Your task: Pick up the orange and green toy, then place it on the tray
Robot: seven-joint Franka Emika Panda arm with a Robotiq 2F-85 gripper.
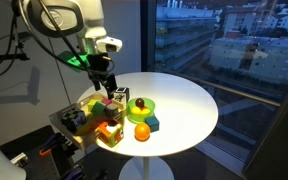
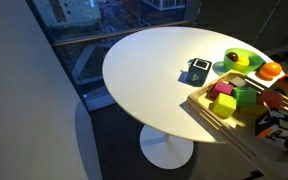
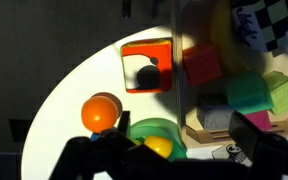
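My gripper point(image 1: 107, 78) hangs open and empty above the table, over the gap between the tray and the dish. In the wrist view its dark fingers point(image 3: 174, 152) stand wide apart at the bottom edge. The tray point(image 1: 76, 126) has a pale wooden rim and holds several coloured blocks; it also shows in an exterior view point(image 2: 206, 108) and in the wrist view point(image 3: 196, 130). I can pick out the orange and green toy in an exterior view. It is on the table, just outside the tray.
A round orange ball point(image 1: 142, 131) point(image 3: 101, 112) point(image 2: 272, 70) lies beside a yellow-green dish point(image 1: 147, 103) point(image 3: 144, 128) point(image 2: 240, 58) holding fruit. A small box point(image 3: 146, 65) point(image 2: 198, 70) stands on the round white table point(image 1: 184, 100). The table edge is close by.
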